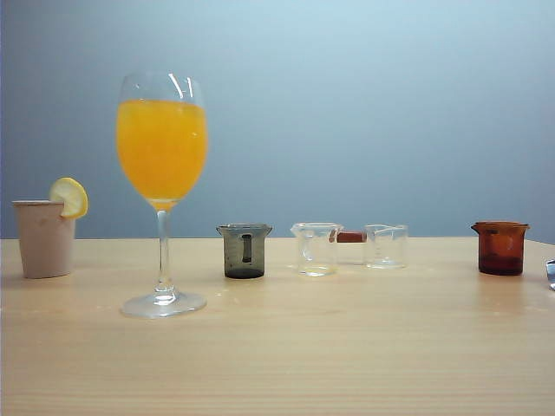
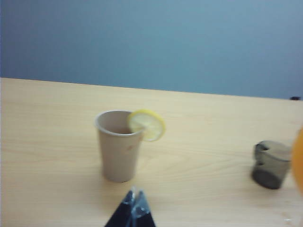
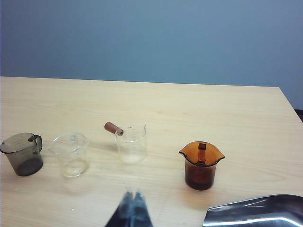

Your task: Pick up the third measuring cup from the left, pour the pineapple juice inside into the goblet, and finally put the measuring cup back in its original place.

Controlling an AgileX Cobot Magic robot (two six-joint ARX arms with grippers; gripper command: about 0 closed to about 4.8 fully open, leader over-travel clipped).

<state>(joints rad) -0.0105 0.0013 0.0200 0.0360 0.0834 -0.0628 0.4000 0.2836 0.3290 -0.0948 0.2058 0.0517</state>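
The third measuring cup (image 1: 386, 245), clear with a reddish-brown stub handle (image 1: 351, 237), stands upright on the table; in the right wrist view this cup (image 3: 131, 144) looks clear inside. The pineapple juice is out of view. The goblet (image 1: 162, 156) stands at the left, filled high with an orange drink; its orange edge (image 2: 299, 161) shows in the left wrist view. My left gripper (image 2: 135, 198) is shut and empty, just before the beige cup. My right gripper (image 3: 132, 196) is shut and empty, short of the row of cups. Neither gripper appears in the exterior view.
A beige cup (image 1: 45, 238) with a lemon slice stands far left. In the row with the third cup are a grey cup (image 1: 244, 251), a clear cup (image 1: 316, 249) and an amber cup (image 1: 500, 248). A shiny metal object (image 3: 255, 210) lies near the amber cup.
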